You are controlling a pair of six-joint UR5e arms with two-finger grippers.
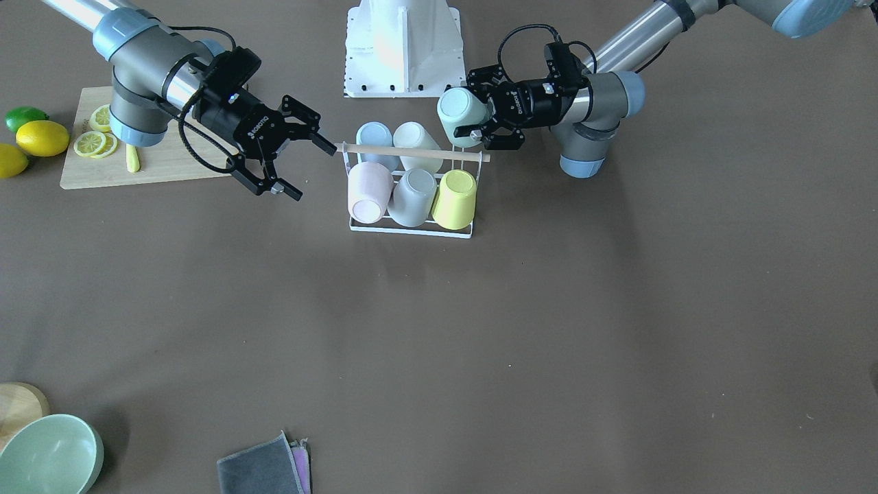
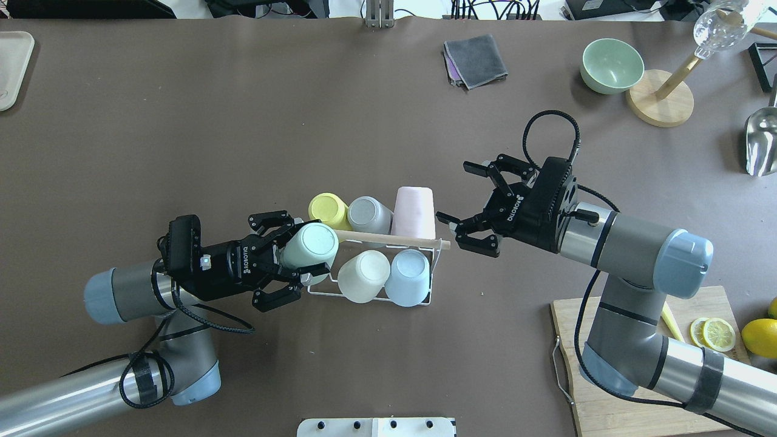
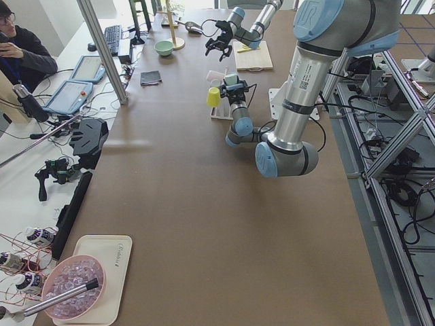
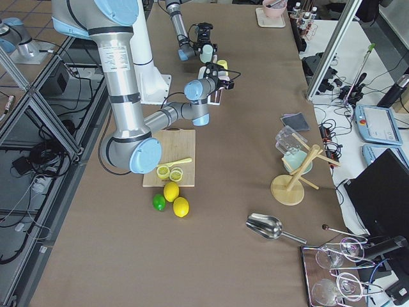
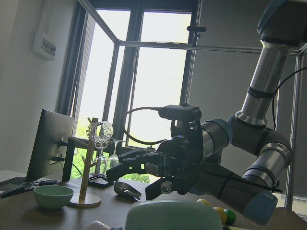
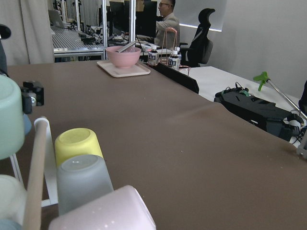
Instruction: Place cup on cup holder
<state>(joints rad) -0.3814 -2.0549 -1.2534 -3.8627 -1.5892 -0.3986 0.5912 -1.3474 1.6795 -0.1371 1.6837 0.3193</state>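
Note:
The cup holder (image 2: 432, 279) is a white wire rack with a wooden rod (image 2: 388, 238) across its top. It holds a pink cup (image 2: 414, 209), a grey cup (image 2: 368, 213) and a yellow cup (image 2: 328, 207) in the far row. A white cup (image 2: 363, 276) and a blue cup (image 2: 408, 278) sit in the near row. My left gripper (image 2: 297, 256) is shut on a mint cup (image 2: 311, 244), tilted, at the near row's left end beside the white cup. My right gripper (image 2: 464, 197) is open and empty, just right of the rod's end. The mint cup (image 1: 458, 112) also shows in the front view.
A cutting board (image 2: 631, 388) with lemon slices (image 2: 718, 333) lies under my right arm, with lemons (image 1: 41, 137) and a lime (image 1: 24, 116) beside it. A green bowl (image 2: 612, 64), a wooden stand (image 2: 660, 104) and folded cloths (image 2: 476, 57) are at the far side.

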